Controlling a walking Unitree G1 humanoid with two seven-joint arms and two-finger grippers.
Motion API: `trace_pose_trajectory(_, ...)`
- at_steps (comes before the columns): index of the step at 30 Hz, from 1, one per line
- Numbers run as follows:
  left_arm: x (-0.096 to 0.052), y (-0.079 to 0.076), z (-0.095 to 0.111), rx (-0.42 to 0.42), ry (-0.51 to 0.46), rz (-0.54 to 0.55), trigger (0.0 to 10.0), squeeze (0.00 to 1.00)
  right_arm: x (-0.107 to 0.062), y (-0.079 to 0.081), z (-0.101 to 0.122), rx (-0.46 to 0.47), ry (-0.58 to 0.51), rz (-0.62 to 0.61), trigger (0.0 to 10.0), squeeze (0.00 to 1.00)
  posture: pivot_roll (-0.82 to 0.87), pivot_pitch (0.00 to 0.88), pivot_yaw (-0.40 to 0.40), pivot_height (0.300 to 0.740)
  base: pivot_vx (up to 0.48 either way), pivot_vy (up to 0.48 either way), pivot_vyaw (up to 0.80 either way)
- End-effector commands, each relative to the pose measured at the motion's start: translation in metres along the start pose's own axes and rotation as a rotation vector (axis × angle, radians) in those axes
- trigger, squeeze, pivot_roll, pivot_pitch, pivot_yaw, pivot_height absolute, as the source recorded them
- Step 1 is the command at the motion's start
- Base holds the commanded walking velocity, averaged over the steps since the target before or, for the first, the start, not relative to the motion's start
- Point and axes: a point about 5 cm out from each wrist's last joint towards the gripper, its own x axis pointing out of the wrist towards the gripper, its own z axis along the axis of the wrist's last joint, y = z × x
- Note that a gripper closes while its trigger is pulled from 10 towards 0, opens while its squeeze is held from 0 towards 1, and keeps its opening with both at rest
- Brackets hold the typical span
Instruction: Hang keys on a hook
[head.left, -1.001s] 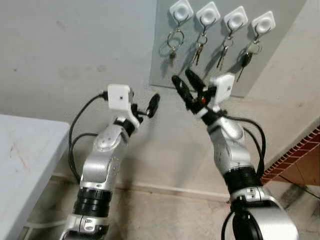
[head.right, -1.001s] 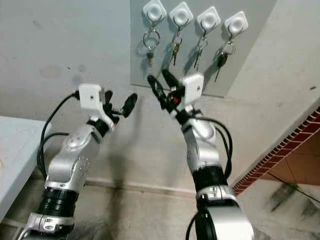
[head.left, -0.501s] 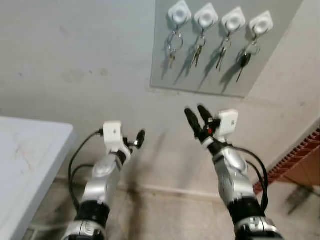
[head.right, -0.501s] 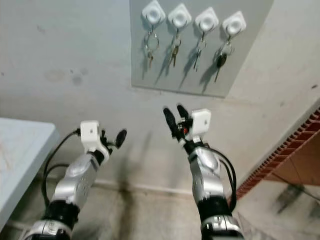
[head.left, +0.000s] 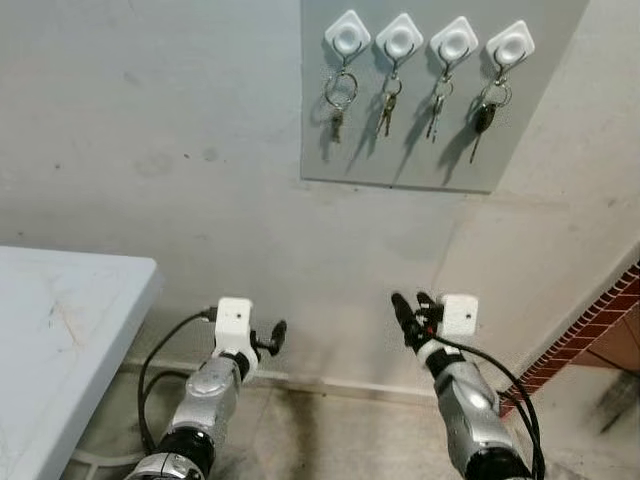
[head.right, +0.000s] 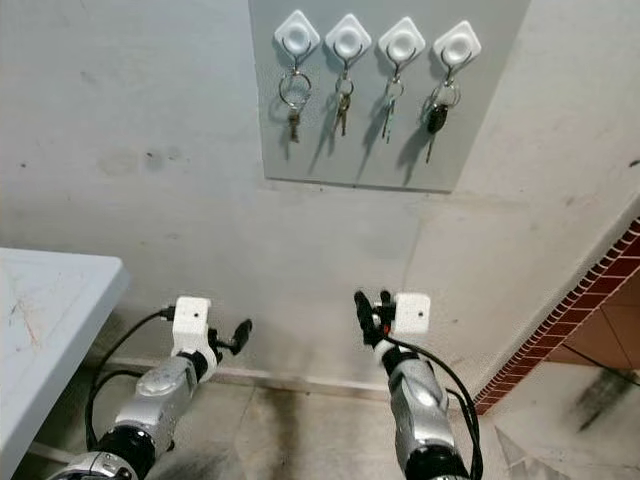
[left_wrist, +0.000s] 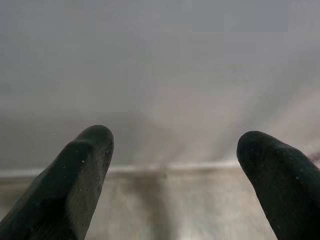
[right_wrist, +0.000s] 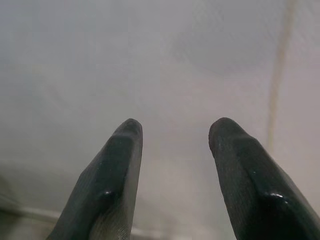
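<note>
A grey board (head.left: 420, 160) on the wall carries a row of white diamond hooks (head.left: 399, 38). A key set hangs from each: a large ring with a key (head.left: 338, 95) on the leftmost hook, two small bunches (head.left: 385, 105) in the middle, and a black-headed key (head.left: 483, 118) on the rightmost. Both arms are held low, far under the board, near the foot of the wall. My left gripper (head.left: 275, 335) is open and holds nothing, and its wrist view has bare wall between the fingertips (left_wrist: 85, 170). My right gripper (head.left: 410, 308) is open and holds nothing as well.
A white table (head.left: 60, 320) fills the lower left, its corner close to my left arm. A red brick strip (head.left: 590, 330) runs along the lower right. The wall meets a stained concrete floor (head.left: 330, 420) just under the grippers.
Both arms have dropped from just under the key board to low by the skirting. The right gripper came away from the leftmost key ring, which stays on its hook.
</note>
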Motion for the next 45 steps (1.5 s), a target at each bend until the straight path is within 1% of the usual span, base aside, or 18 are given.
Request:
trace_pose_trajectory(1, -0.006, -0.001, -0.019, 0.030, 0.063, -0.023, 10.0, 0.00, -0.009, 0.001, -0.016, -0.019, 0.062, -0.005, 10.0, 0.00, -0.01, 0.057, 0.060, 0.740, 0.000, 0.000, 0.00)
trace_pose_trajectory(2, -0.006, -0.001, -0.019, 0.030, 0.063, -0.023, 10.0, 0.00, -0.009, 0.001, -0.016, -0.019, 0.062, -0.005, 10.0, 0.00, -0.01, 0.057, 0.060, 0.740, 0.000, 0.000, 0.00)
trace_pose_trajectory(3, -0.010, 0.000, -0.030, 0.040, 0.100, -0.028, 10.0, 0.00, -0.014, -0.001, -0.027, -0.026, 0.126, -0.021, 10.0, 0.00, -0.02, 0.058, 0.063, 0.740, 0.000, 0.000, 0.00)
trace_pose_trajectory(5, -0.012, 0.001, -0.034, 0.038, 0.117, -0.025, 10.0, 0.00, -0.017, -0.001, -0.031, -0.029, 0.141, -0.024, 10.0, 0.00, -0.02, 0.057, 0.064, 0.740, 0.000, 0.000, 0.00)
trace_pose_trajectory(7, -0.018, 0.001, -0.048, 0.083, 0.168, -0.037, 10.0, 0.00, -0.027, -0.003, -0.045, -0.027, 0.206, -0.034, 10.0, 0.00, -0.02, 0.055, 0.065, 0.740, 0.000, 0.000, 0.00)
trace_pose_trajectory(8, -0.024, 0.001, -0.059, 0.152, 0.204, -0.060, 10.0, 0.00, -0.033, -0.003, -0.052, -0.026, 0.242, -0.041, 10.0, 0.00, -0.02, 0.053, 0.064, 0.740, 0.000, 0.000, 0.00)
trace_pose_trajectory(12, -0.036, 0.008, -0.078, 0.172, 0.278, -0.034, 10.0, 0.00, -0.045, -0.003, -0.067, -0.021, 0.320, -0.062, 10.0, 0.00, -0.02, 0.049, 0.060, 0.740, 0.000, 0.000, 0.00)
trace_pose_trajectory(13, -0.042, 0.015, -0.086, 0.128, 0.311, 0.011, 10.0, 0.00, -0.052, -0.003, -0.076, -0.045, 0.372, -0.065, 10.0, 0.00, -0.02, 0.044, 0.059, 0.740, 0.000, 0.000, 0.00)
trace_pose_trajectory(14, -0.042, 0.015, -0.086, 0.128, 0.311, 0.011, 10.0, 0.00, -0.052, -0.003, -0.076, -0.045, 0.372, -0.065, 10.0, 0.00, -0.02, 0.044, 0.059, 0.740, 0.000, 0.000, 0.00)
trace_pose_trajectory(15, -0.047, 0.019, -0.092, 0.103, 0.334, 0.041, 10.0, 0.00, -0.057, -0.004, -0.082, -0.058, 0.409, -0.074, 10.0, 0.00, -0.02, 0.038, 0.059, 0.740, 0.000, 0.000, 0.00)
trace_pose_trajectory(17, -0.056, 0.026, -0.103, 0.080, 0.377, 0.100, 10.0, 0.00, -0.066, -0.006, -0.090, -0.035, 0.459, -0.106, 10.0, 0.00, -0.02, 0.033, 0.056, 0.740, 0.000, 0.000, 0.00)
trace_pose_trajectory(20, -0.064, 0.030, -0.113, 0.038, 0.409, 0.151, 10.0, 0.00, -0.077, -0.008, -0.101, -0.049, 0.531, -0.117, 10.0, 0.00, -0.03, 0.017, 0.051, 0.740, 0.000, 0.000, 0.00)
trace_pose_trajectory(23, -0.068, 0.032, -0.117, 0.028, 0.427, 0.168, 10.0, 0.00, -0.091, -0.010, -0.112, -0.061, 0.606, -0.136, 10.0, 0.00, -0.03, 0.000, 0.047, 0.740, 0.000, 0.000, 0.00)
trace_pose_trajectory(24, -0.068, 0.032, -0.117, 0.028, 0.427, 0.168, 10.0, 0.00, -0.091, -0.010, -0.112, -0.061, 0.606, -0.136, 10.0, 0.00, -0.03, 0.000, 0.047, 0.740, 0.000, 0.000, 0.00)
trace_pose_trajectory(26, -0.070, 0.033, -0.120, -0.002, 0.427, 0.192, 10.0, 0.00, -0.104, -0.012, -0.121, -0.057, 0.666, -0.162, 10.0, 0.00, -0.04, 0.000, 0.049, 0.740, 0.000, 0.000, 0.00)
trace_pose_trajectory(31, -0.071, 0.034, -0.121, -0.017, 0.435, 0.205, 10.0, 0.00, -0.112, -0.012, -0.126, -0.043, 0.705, -0.178, 10.0, 0.00, -0.03, 0.000, 0.051, 0.740, 0.000, 0.000, 0.00)
trace_pose_trajectory(35, -0.065, 0.032, -0.114, -0.004, 0.424, 0.183, 10.0, 0.00, -0.121, -0.009, -0.134, -0.016, 0.753, -0.194, 10.0, 0.00, -0.04, 0.000, 0.053, 0.740, 0.000, 0.000, 0.00)
trace_pose_trajectory(45, -0.061, 0.026, -0.111, 0.049, 0.411, 0.147, 10.0, 0.00, -0.124, -0.004, -0.137, -0.008, 0.768, -0.188, 10.0, 0.00, -0.05, 0.000, 0.050, 0.740, 0.000, 0.000, 0.00)
